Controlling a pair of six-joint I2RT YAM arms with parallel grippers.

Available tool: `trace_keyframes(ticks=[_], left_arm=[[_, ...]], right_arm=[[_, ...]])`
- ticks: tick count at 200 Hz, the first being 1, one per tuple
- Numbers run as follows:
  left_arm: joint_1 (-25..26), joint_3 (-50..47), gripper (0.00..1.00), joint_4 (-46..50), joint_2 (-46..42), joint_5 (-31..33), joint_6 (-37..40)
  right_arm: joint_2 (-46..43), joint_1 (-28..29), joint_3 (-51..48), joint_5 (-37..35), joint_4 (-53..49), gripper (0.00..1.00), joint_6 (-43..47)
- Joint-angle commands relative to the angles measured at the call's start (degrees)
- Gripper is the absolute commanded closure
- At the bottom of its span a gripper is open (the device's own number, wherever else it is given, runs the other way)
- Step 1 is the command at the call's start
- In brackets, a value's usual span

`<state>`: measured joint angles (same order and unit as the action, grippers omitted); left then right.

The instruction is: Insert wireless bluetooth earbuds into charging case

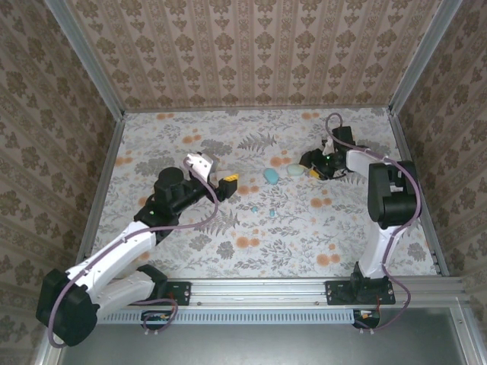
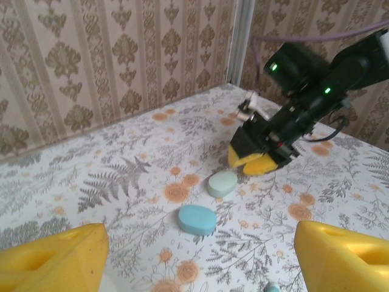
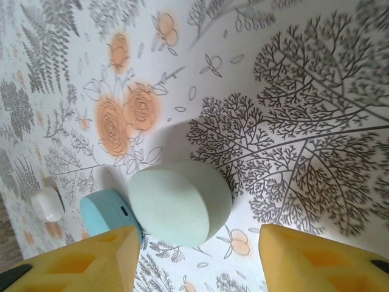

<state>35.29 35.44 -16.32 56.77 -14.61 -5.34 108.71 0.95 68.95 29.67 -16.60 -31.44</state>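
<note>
Floral table (image 1: 228, 255); teal earbuds (image 1: 271, 211), overhead view.

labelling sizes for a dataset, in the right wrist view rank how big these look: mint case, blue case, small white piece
1. mint case: largest.
2. blue case: looks smaller, but it is partly hidden behind the mint case, so this ranking is unsure.
3. small white piece: clearly smallest.

Centre: blue case (image 1: 271, 176) and pale green case (image 1: 294, 170) lie side by side, blocking a low pass.
Right of them: right gripper (image 1: 316, 169) crowds the green case's right flank.
Lower centre: tiny earbuds (image 1: 272, 211) dot the cloth.
Lower right: table (image 1: 304, 243) bare, free passage.
</note>
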Motion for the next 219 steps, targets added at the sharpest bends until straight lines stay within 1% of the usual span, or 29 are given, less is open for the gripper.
trace_keyframes(ticks=[1,22,41,63,87,111,157,195,219], left_arm=[[-0.82,2.49,0.19,2.04,0.77,0.85,-3.31],[-1.34,2.83,0.19,2.25,1.28,0.89,-4.4],[-1.54,2.88,0.18,2.57,1.14,1.06,-4.59],[-1.89,2.77,0.18,3.27,0.29,1.25,-4.59],[-2.22,2.33,0.18,4.05,-0.93,1.57,-4.34],[-2.42,1.72,0.18,4.1,-1.88,1.95,-4.32],[-2.59,1.54,0.17,3.66,-1.97,1.87,-4.49],[-2.59,1.45,0.17,4.07,-2.42,1.94,-4.41],[-2.68,1.47,0.17,4.36,-2.77,1.96,-4.33]], right_arm=[[-5.53,1.22,-0.43,-5.62,-3.09,0.43,3.88],[-6.4,5.46,0.97,-9.05,-5.61,0.42,8.14],[-4.61,10.36,3.89,-11.94,-9.11,0.42,12.01],[-1.48,15.63,7.67,-17.01,-12.85,0.4,15.81],[1.21,19.04,11.04,-21.64,-16.19,0.37,18.45],[2.84,20.62,12.94,-24.11,-17.42,0.34,20.56],[6.33,22.25,16.73,-22.56,-20.12,0.33,23.54],[9.79,23.56,20.62,-23.28,-22.53,0.33,24.93],[11.7,24.35,22.81,-24.38,-23.77,0.34,25.8]])
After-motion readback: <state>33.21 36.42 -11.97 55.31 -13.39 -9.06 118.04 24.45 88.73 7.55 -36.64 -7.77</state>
